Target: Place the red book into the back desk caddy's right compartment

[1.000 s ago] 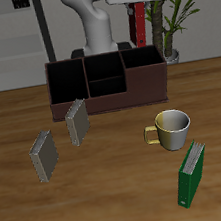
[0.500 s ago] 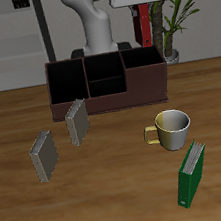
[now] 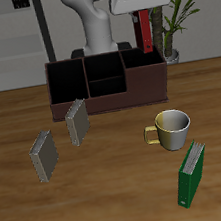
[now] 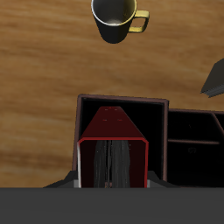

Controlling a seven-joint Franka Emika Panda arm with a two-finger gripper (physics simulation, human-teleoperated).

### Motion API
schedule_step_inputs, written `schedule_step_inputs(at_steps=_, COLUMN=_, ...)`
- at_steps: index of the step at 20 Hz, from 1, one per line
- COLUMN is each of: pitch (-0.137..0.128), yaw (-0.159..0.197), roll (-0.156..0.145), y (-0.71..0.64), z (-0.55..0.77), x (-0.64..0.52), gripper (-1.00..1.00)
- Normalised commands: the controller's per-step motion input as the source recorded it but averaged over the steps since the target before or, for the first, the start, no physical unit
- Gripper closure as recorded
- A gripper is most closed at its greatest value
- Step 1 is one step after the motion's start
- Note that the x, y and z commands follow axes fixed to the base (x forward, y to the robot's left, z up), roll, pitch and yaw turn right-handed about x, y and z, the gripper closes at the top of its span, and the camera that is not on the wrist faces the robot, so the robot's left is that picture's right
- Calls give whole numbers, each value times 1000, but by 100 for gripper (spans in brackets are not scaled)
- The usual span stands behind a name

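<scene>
My fingers (image 3: 143,6) are clamped on the red book (image 3: 147,28), holding it upright in the air right over the right compartment (image 4: 122,122) of the back desk caddy (image 3: 106,81). The mug (image 3: 172,128) sits on the bench (image 3: 115,193) nearer the front.

A cream mug (image 3: 173,128) with a pale inside stands upright on the wooden table (image 3: 116,198), its handle pointing away from the green book (image 3: 192,175). That green book stands on edge just nearer the table's front edge than the mug, tilted, white page edges showing. Two grey books (image 3: 77,122) (image 3: 43,156) stand on edge well apart from the mug, across the table; the second sits nearer the front edge than the first. A potted plant (image 3: 174,16) rises behind the table, farther back than the mug.
</scene>
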Motion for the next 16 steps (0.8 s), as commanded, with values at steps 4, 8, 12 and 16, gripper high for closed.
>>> schedule_step_inputs(at_steps=4, pitch=21, yaw=-6, roll=10, y=-5, z=-125, x=91, gripper=100)
schedule_step_inputs(at_steps=8, pitch=29, yaw=9, roll=14, y=-12, z=-155, x=110, gripper=100)
schedule_step_inputs(at_steps=12, pitch=14, yaw=5, roll=7, y=26, z=-116, x=48, gripper=100)
schedule_step_inputs(at_steps=16, pitch=32, yaw=6, roll=4, y=-24, z=-177, x=100, gripper=100)
